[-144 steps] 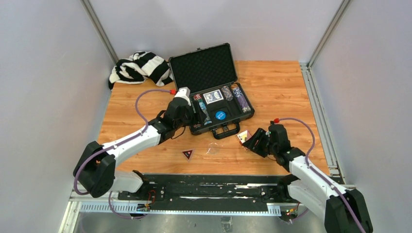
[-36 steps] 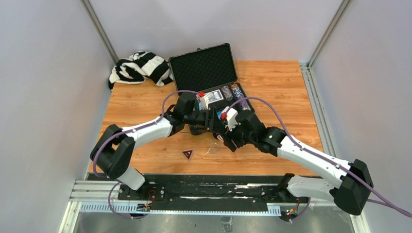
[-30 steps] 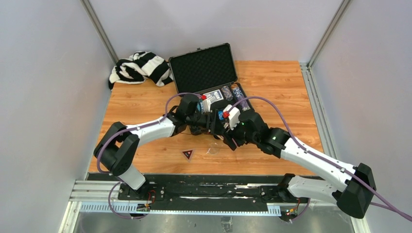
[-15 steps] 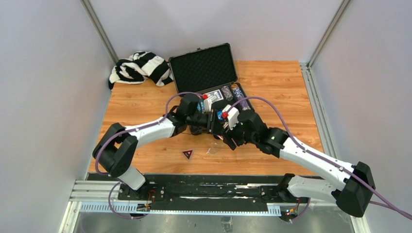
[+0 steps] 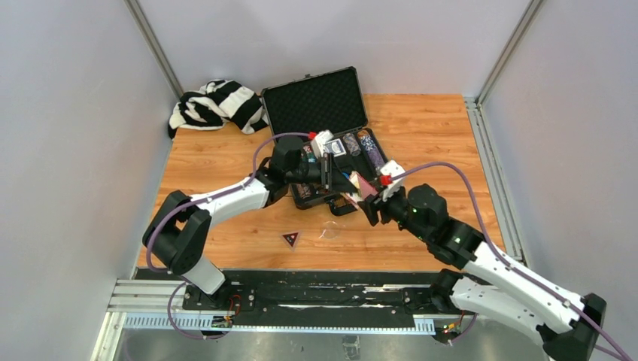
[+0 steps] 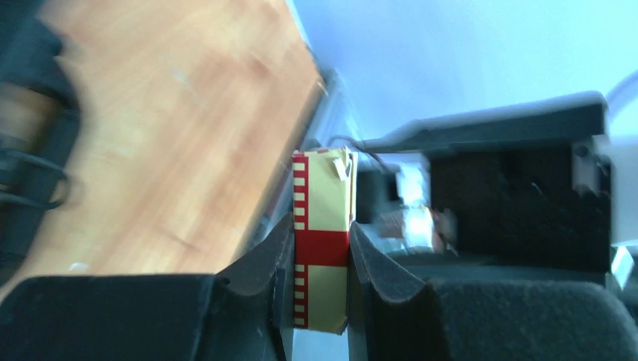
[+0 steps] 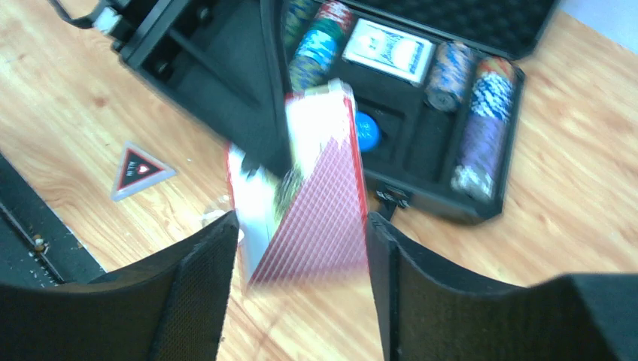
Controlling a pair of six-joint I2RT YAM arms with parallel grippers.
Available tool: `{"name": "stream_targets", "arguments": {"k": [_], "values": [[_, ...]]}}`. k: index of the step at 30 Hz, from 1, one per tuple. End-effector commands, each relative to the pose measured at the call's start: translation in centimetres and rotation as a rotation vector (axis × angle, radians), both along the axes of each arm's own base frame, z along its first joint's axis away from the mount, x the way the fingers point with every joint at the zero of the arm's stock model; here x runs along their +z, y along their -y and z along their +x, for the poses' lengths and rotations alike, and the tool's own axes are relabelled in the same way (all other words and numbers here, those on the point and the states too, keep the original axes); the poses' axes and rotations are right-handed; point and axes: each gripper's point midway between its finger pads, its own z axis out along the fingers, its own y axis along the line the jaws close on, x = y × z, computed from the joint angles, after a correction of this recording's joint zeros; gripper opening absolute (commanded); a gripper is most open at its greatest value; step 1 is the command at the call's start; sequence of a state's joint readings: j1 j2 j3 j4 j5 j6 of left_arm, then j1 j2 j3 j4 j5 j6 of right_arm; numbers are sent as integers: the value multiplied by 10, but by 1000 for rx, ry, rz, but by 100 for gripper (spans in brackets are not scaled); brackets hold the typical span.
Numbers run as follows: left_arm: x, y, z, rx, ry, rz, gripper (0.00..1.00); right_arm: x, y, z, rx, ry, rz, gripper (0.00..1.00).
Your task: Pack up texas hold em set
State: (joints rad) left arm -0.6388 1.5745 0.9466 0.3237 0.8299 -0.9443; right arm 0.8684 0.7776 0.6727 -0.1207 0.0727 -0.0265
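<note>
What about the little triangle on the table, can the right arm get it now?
Not yet. The right tool looks open but has the card box between its jaws, and the triangle lies uncovered on the table close by. The card box sits in the left tool too, not above it.

The lower end of the card box [image 6: 322, 241] is hidden between the jaws of the left gripper [image 6: 320, 229], and the dark shapes behind it are too blurred to make out. In the right wrist view the box is smeared and its print unreadable, and the lid of the case [image 7: 421, 150] runs off the top edge. From above, the left arm [image 5: 226, 203] covers the case's near-left compartments. A small clear thing [image 5: 329, 232] on the surface [image 5: 429, 135] is too small to identify.
</note>
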Motion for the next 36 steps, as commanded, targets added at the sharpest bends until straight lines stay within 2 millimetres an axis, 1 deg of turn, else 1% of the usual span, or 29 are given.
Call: {"name": "stream_targets", "arguments": {"k": [1,4,6,8,11,15,17,20,24,30,33,36], "values": [[-38,-57,129,650,-1,85,0,24,31,0,-148,54,107,61],[-40,-67,139,743,3,82,0,35,40,1,-188,86,149,61],[-37,-73,143,792,15,51,0,38,46,3,-214,100,154,61],[-34,-75,146,819,16,19,0,38,49,5,-233,108,146,62],[-35,-74,149,839,7,-32,0,35,48,8,-238,102,134,62],[-49,-74,152,888,-48,-55,0,26,43,12,-243,77,116,62],[-58,-75,151,933,-68,-42,0,23,40,13,-244,65,113,61],[-72,-72,142,963,-81,2,0,21,39,12,-238,59,120,61],[-89,-63,127,971,-106,38,0,17,43,10,-243,62,122,61],[-108,-55,109,999,-112,86,0,9,44,6,-238,41,114,61],[-121,-54,109,1029,-123,115,0,5,42,4,-221,24,117,61],[-136,-52,115,1038,-124,148,0,3,41,2,-214,15,115,61]]}}
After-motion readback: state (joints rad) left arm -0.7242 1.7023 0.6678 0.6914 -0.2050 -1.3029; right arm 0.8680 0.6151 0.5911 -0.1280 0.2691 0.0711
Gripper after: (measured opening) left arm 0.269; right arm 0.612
